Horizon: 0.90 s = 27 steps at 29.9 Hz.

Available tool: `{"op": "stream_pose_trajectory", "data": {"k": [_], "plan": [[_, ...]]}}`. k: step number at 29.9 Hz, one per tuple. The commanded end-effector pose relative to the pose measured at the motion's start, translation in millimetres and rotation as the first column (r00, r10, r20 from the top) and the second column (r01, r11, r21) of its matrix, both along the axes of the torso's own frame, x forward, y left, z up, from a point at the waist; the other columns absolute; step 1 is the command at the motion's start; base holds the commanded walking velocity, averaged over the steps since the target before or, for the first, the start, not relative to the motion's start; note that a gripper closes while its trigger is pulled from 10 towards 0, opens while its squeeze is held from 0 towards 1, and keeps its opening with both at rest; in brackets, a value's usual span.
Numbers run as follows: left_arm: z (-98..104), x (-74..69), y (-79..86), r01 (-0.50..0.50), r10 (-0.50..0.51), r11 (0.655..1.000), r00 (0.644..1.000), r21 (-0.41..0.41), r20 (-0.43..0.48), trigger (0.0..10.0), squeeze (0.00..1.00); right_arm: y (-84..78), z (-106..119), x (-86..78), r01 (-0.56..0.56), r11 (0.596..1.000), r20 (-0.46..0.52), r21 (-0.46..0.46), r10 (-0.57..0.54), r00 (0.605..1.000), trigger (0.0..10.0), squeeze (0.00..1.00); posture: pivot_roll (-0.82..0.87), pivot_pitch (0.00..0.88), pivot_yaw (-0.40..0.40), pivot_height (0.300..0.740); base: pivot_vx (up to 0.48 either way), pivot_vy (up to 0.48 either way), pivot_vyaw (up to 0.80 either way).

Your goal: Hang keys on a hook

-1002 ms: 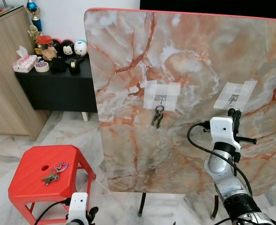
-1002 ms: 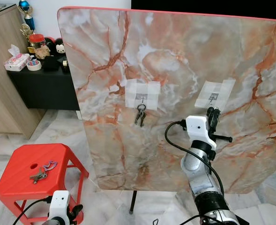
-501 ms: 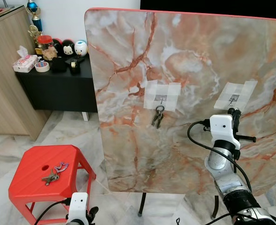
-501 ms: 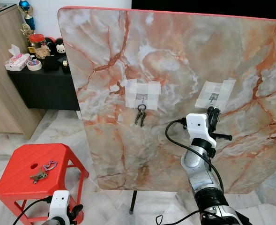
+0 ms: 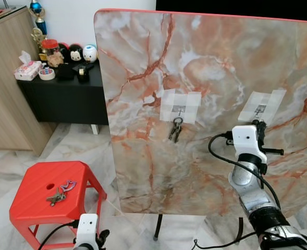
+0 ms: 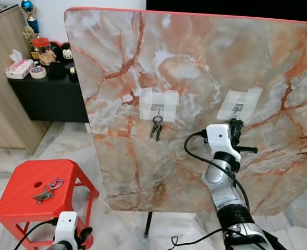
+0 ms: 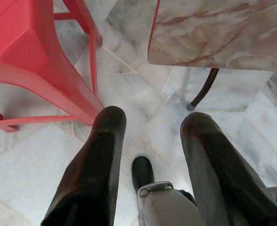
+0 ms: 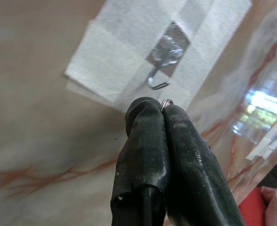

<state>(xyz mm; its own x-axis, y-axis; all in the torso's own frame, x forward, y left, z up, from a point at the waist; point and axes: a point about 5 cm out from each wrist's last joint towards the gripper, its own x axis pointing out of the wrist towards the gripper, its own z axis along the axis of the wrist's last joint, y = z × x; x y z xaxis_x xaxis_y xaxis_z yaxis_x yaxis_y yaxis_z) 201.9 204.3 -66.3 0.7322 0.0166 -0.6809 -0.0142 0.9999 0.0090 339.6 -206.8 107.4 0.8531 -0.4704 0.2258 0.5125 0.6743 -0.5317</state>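
Note:
An upright marble board (image 5: 205, 67) carries two taped metal hooks. One set of keys (image 5: 175, 130) hangs from the left hook (image 5: 179, 110). My right gripper (image 5: 258, 125) sits just below the right hook (image 5: 260, 110). In the right wrist view its fingers (image 8: 176, 141) are shut on a thin key ring (image 8: 165, 102), a little under the bare hook (image 8: 159, 84). Another bunch of keys (image 5: 60, 191) lies on the red stool (image 5: 36, 205). My left gripper (image 7: 152, 125) hangs open low above the floor beside the stool.
A black sideboard (image 5: 64, 96) with toys, tape and a tissue box stands at the back left beside a wooden cabinet (image 5: 4, 83). The board rests on dark legs (image 5: 157, 228) over a marble floor. A person's fingertip (image 8: 273, 207) shows in the right wrist view.
My right gripper has crept slightly closer to the right hook, still shut on the key ring. The left arm and the keys on the stool have not moved.

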Motion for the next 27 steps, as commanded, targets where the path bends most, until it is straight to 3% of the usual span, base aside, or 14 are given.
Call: {"op": "stream_pose_trajectory", "data": {"k": [1, 7, 12, 27], "plan": [[1.2, 2.9, -2.3, 0.009, -0.009, 1.000, 1.000, 0.001, 0.006, 10.0, 0.00, -1.9, 6.0, 3.7, -0.006, 1.000, 0.006, -0.028, 0.006, 1.000, 10.0, 0.00, 0.08, 0.000, -0.073, 0.740, 0.000, 0.000, 0.00], [0.8, 2.3, -2.4, 0.009, -0.009, 1.000, 1.000, 0.000, 0.005, 10.0, 0.00, -2.7, 10.3, 4.1, 0.013, 0.999, 0.037, -0.046, -0.012, 0.999, 10.0, 0.00, 0.08, 0.000, -0.073, 0.740, 0.000, 0.000, 0.00], [0.5, 1.8, -2.1, 0.007, -0.007, 1.000, 1.000, 0.002, 0.002, 10.0, 0.00, -4.2, 11.4, 2.1, 0.031, 0.999, 0.069, -0.008, -0.030, 0.997, 10.0, 0.00, 0.08, 0.000, -0.074, 0.740, 0.000, 0.000, 0.00], [1.1, 3.0, -2.7, 0.003, -0.003, 1.000, 1.000, 0.000, 0.006, 10.0, 0.00, 3.6, 11.0, 6.5, -0.015, 1.000, 0.049, 0.000, 0.015, 0.999, 10.0, 0.00, 0.08, 0.000, -0.075, 0.740, 0.000, 0.000, 0.00]]}}
